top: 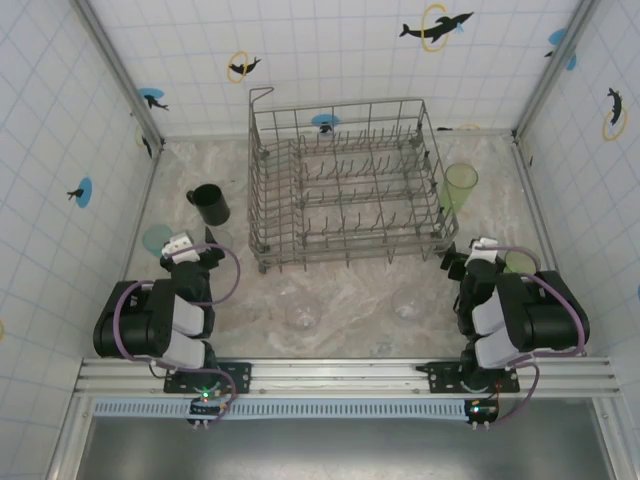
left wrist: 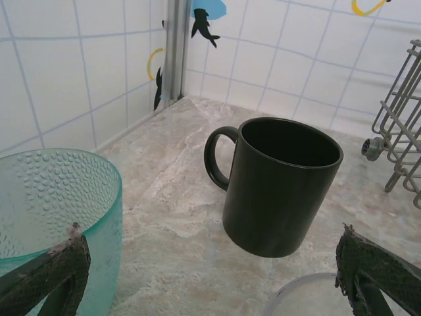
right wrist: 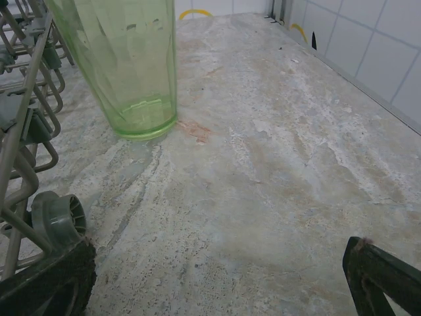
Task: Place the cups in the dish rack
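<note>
Left gripper (top: 180, 246) sits at near left of table (top: 350, 290), fingers (left wrist: 49, 270) spread apart in the left wrist view, nothing between them. Teal cup (top: 156, 238) is upright just left of it, and its dimpled wall (left wrist: 62, 194) is right by the left finger; contact unclear. Black mug (top: 210, 204) stands upright a bit farther in, ahead of the open jaws, handle to the left and mouth up (left wrist: 279, 187), apart from both fingers. A pale translucent rim (left wrist: 309, 293) is at the bottom edge of the wrist view; can't tell what it is. Two faint clear cups (top: 302, 312) (top: 406, 306) sit on the table near of the rack, between the arms. Dish rack (top: 345, 185) is mid-table towards the far wall, no cups inside. Light-green tumbler (top: 460, 187) stands upright just beside the rack's right side, also in the right wrist view (right wrist: 131, 66) next to the rack wires (right wrist: 20, 131) and a rack wheel (right wrist: 59, 217). Right gripper (top: 487, 248) is by the rack's near right corner, fingers (right wrist: 381, 280) wide apart, empty. Second light-green cup (top: 518, 262) is just right of it.
</note>
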Robot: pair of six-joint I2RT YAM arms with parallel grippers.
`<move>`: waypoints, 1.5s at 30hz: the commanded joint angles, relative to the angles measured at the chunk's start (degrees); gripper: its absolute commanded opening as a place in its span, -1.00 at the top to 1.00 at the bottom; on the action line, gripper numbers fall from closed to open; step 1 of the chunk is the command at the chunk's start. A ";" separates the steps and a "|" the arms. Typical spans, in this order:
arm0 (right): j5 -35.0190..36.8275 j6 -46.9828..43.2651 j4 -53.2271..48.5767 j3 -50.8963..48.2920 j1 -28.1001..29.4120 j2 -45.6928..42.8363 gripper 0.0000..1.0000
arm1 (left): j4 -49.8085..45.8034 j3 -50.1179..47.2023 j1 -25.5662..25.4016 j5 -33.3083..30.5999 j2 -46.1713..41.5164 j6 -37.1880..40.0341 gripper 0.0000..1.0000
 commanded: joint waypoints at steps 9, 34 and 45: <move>1.05 -0.42 2.67 -1.20 0.34 0.45 -0.99 | -5.95 -2.27 -0.34 0.95 1.69 3.47 -0.95; 1.44 -2.11 2.82 -1.55 1.80 -0.44 -0.99 | -6.05 -2.36 -0.60 -0.14 1.12 3.59 -0.95; 6.03 -6.27 -6.18 0.43 6.22 -7.99 -0.99 | -17.04 1.23 -3.85 -5.14 -5.21 5.83 -0.95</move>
